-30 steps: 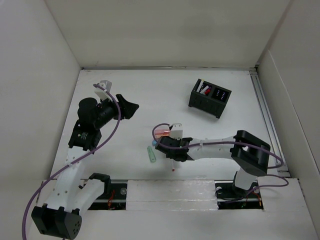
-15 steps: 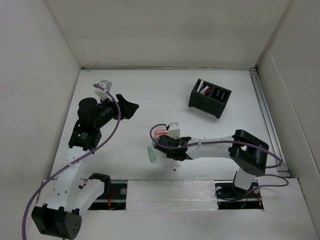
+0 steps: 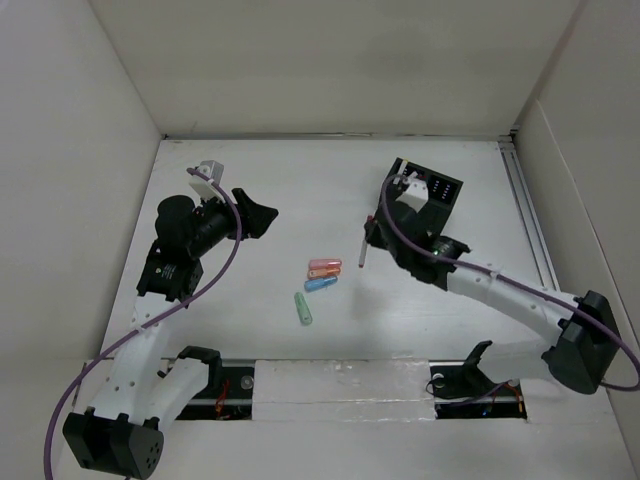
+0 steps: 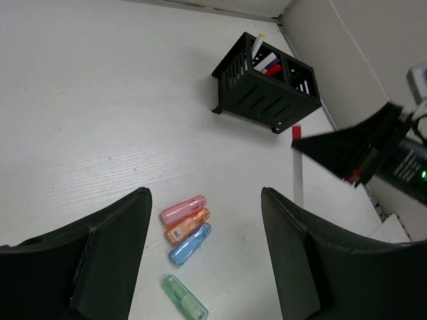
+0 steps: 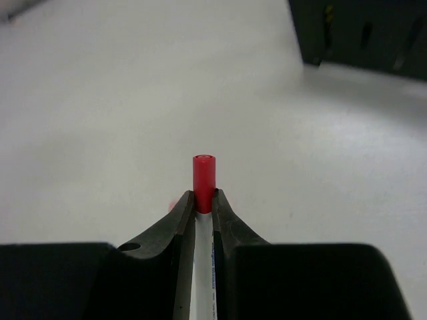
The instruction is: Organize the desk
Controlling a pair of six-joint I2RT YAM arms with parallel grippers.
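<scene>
Nearest us, a translucent green capsule (image 3: 303,309) lies alone on the matte white desk (image 3: 250,170), which spreads beneath both arms to the white walls; just beyond, a blue capsule (image 3: 320,283), an orange capsule (image 3: 324,272) and a pink capsule (image 3: 324,264) lie side by side; only the left wrist view shows the left gripper (image 4: 204,189) spread wide; the right wrist view shows the right gripper (image 5: 204,200) pinched narrow on a white marker (image 5: 204,173), just below its round red cap; farthest, we see a black slatted organizer (image 4: 267,93) holding pens.

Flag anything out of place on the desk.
Four translucent plastic cases lie loose on the white desk: the pink case, orange case and blue case side by side, the green case apart, angled differently. The black slatted organizer box sits skewed to its edges.
</scene>
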